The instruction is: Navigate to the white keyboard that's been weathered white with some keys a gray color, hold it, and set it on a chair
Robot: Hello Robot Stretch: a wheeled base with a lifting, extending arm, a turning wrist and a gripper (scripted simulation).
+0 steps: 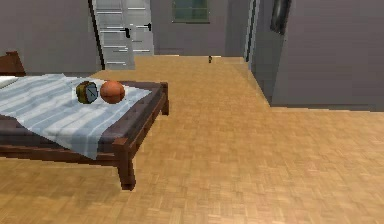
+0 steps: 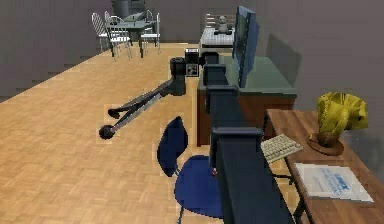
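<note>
Presently, bare wooden floor (image 1: 260,160) runs through both views. A bed (image 1: 60,115) with a striped blanket stands at the forward view's left. An orange ball (image 1: 113,92) and a second round object (image 1: 87,92) lie just beside each other on it.

In the arm side view the dark arm (image 2: 235,140) rises from the bottom edge. The tool (image 2: 110,121) stands at its far end, its thin fingers (image 2: 140,108) stretched toward the view's left. Only bare floor lies behind the tool's far end, so it holds nothing. Its fingers are set apart.

A wooden table (image 2: 295,125) stands well apart from the tool, across the arm from it, at the view's right. A dark screen (image 2: 247,45) on a green cabinet (image 2: 265,80) stands farther out on that same side. A blue chair (image 2: 195,185) sits back from the tool, just beside the arm on the tool's own side.

The keyboard (image 2: 280,148), pale and flat, lies on the table near its arm-side edge, well apart from the tool. A yellow object (image 2: 340,115) and a white sheet (image 2: 330,180) lie farther along the table. Pale dining chairs (image 2: 125,30) stand far beyond the tool.
</note>
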